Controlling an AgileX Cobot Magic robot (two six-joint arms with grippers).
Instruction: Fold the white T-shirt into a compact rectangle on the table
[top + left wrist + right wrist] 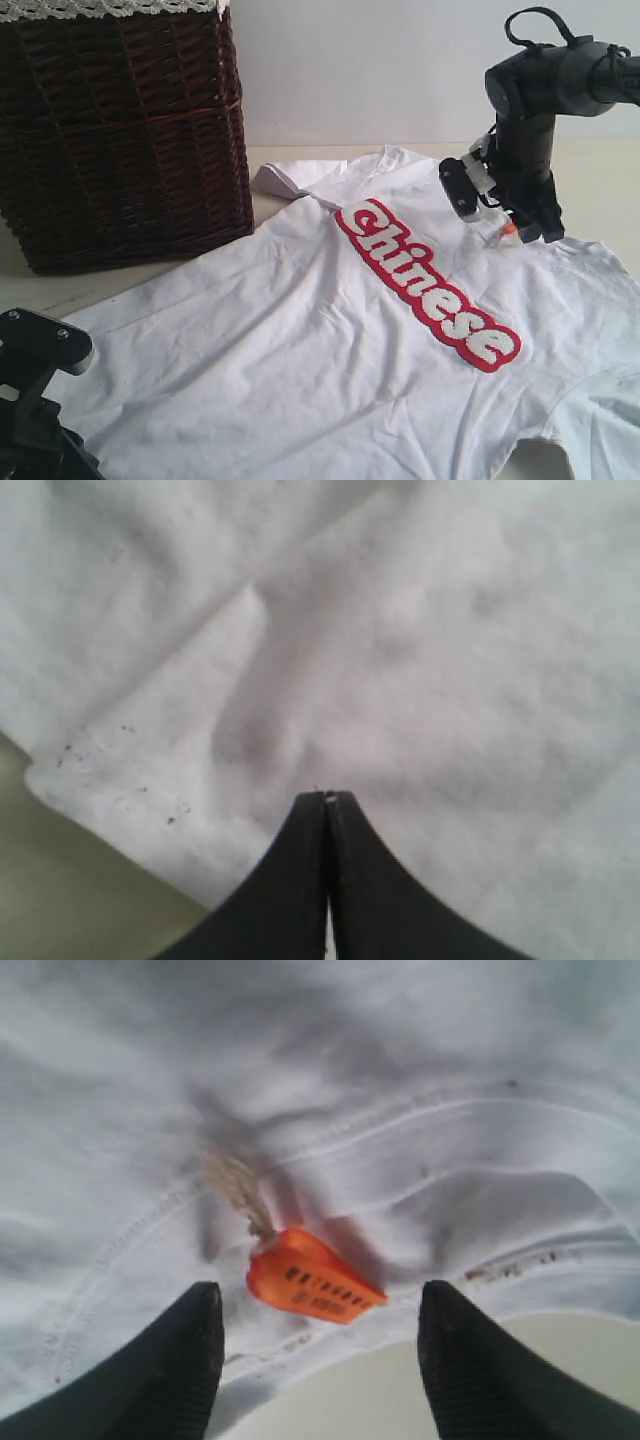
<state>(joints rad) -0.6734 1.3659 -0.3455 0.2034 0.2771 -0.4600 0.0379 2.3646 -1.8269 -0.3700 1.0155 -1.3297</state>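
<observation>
Black right end effector [320,1298] — spread, down over T-shirt [300,340]

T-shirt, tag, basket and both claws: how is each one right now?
white T-shirt: spread on the table, front up, not yet folded.
orange tag: lying loose on the shirt, not pinched.
left claw: shut, holding nothing, over the shirt.
right claw: open, straddling the tag.
basket: upright beside the shirt.
</observation>
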